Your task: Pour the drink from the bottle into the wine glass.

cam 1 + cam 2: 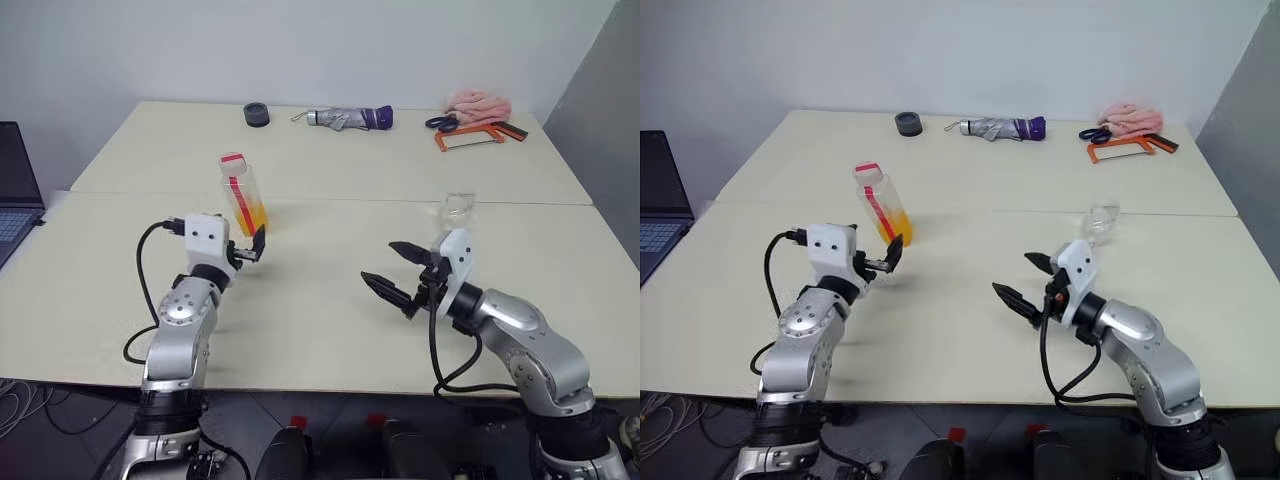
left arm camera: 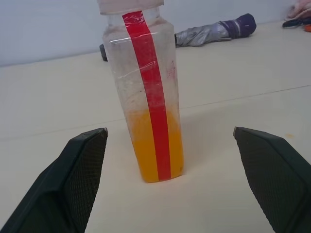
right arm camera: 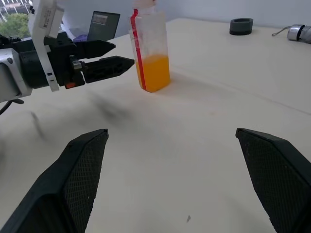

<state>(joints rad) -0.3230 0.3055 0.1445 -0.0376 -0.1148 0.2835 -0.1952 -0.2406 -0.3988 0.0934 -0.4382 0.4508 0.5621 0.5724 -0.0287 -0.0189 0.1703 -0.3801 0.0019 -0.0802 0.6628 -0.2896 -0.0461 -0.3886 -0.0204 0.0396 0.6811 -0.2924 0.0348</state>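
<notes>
- Black-fingered right gripper, nearest the viewer and well to the right of the bottle: jaws spread wide, nothing between them, fingers aimed leftward toward the bottle over bare table
- Left gripper, just short of the bottle on its near-left side: jaws apart, empty; the left wrist view shows the bottle standing between and beyond the two fingertips, apart from both
- Bottle: clear plastic, upright on the cream table, pink-red cap on top, red label strip running down its side; it is free of both grippers
- Drink: translucent orange liquid filling roughly the lower third of the bottle
- Wine glass: clear, standing well to the right of the bottle, just behind the right gripper's wrist; its stem and foot are hidden by the arm
- Laptop: dark, at the table's edge far to the left of the bottle
- Dark round object: beyond the bottle, near the far edge
- Folded grey and purple umbrella: beyond the bottle, to the right of the round object
- Pink cloth, scissors and an orange-framed tool: far right corner, farthest from the bottle
</notes>
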